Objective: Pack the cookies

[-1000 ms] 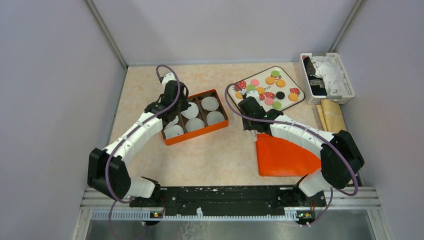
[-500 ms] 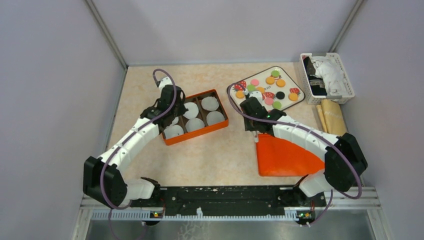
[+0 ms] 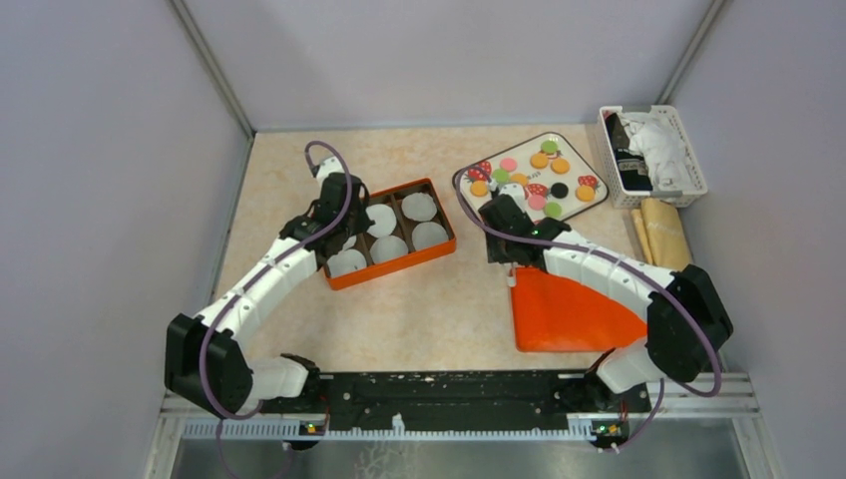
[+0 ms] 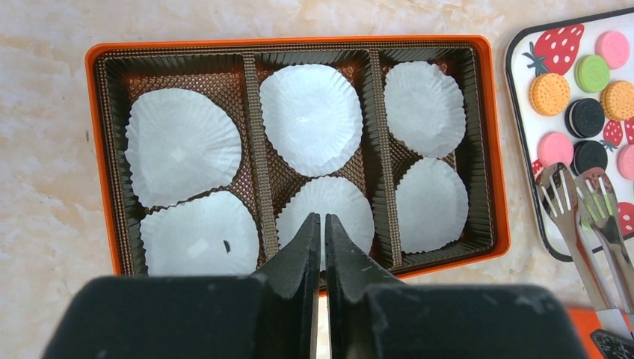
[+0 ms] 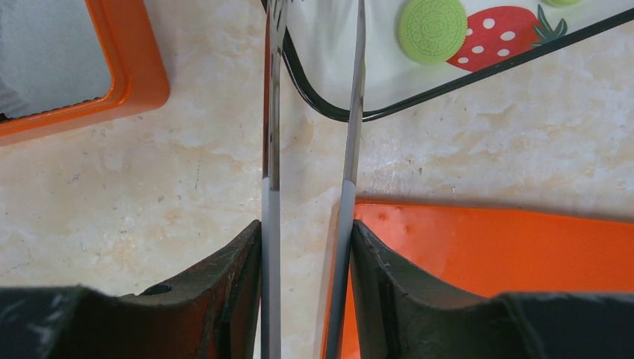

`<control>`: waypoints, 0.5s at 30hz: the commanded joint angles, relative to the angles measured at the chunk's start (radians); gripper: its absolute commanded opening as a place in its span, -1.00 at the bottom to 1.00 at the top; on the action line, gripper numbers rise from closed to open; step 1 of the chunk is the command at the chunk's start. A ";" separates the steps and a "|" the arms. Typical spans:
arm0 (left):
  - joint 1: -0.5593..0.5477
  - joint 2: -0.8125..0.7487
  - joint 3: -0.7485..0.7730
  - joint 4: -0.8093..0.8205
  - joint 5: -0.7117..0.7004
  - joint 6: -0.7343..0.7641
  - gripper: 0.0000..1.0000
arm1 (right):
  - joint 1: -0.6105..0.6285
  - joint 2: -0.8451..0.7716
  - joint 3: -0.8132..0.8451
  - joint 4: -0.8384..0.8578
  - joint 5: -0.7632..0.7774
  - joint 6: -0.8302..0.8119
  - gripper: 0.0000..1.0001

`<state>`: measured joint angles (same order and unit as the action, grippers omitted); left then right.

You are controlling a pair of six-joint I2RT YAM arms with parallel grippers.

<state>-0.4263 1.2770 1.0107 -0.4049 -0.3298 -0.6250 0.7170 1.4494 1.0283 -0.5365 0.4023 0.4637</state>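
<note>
The cookies point(image 3: 539, 160), small orange, green, pink and black discs, lie on a white strawberry-print tray point(image 3: 527, 150) at the back right; they also show in the left wrist view point(image 4: 549, 93), and one green cookie point(image 5: 431, 26) shows in the right wrist view. An orange box point(image 3: 441, 247) with white paper cups point(image 4: 310, 116) in brown compartments stands left of the tray. My left gripper point(image 4: 323, 221) is shut and empty, held above the box point(image 3: 344, 215). My right gripper point(image 5: 306, 232) is part open, holding metal tongs point(image 5: 271, 149), whose tips point(image 4: 583, 198) reach over the tray's near corner.
An orange lid point(image 3: 569, 314) lies flat near the right arm. A white basket point(image 3: 650, 155) with cloth stands at the back right. A brown roll point(image 3: 663, 230) lies in front of it. Grey walls close in on the left, the back and the right.
My left arm has shifted a little toward the front over the box's left end. The right gripper and tongs have hardly moved.
</note>
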 commanded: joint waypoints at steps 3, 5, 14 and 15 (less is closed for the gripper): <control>0.000 -0.048 -0.014 0.016 -0.014 0.009 -0.76 | -0.013 0.024 0.028 0.040 0.016 0.010 -0.14; 0.000 -0.052 -0.013 0.017 -0.015 0.010 -0.75 | -0.018 0.034 0.032 0.046 0.016 0.012 -0.14; 0.000 -0.061 -0.019 0.010 -0.026 0.009 -0.74 | -0.051 0.098 0.073 0.082 -0.009 -0.003 -0.14; 0.000 -0.061 -0.020 0.010 -0.025 0.009 -0.74 | -0.054 0.106 0.081 0.084 -0.014 -0.003 -0.15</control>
<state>-0.4263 1.2480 1.0035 -0.4053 -0.3359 -0.6250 0.6834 1.5349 1.0340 -0.5056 0.3939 0.4644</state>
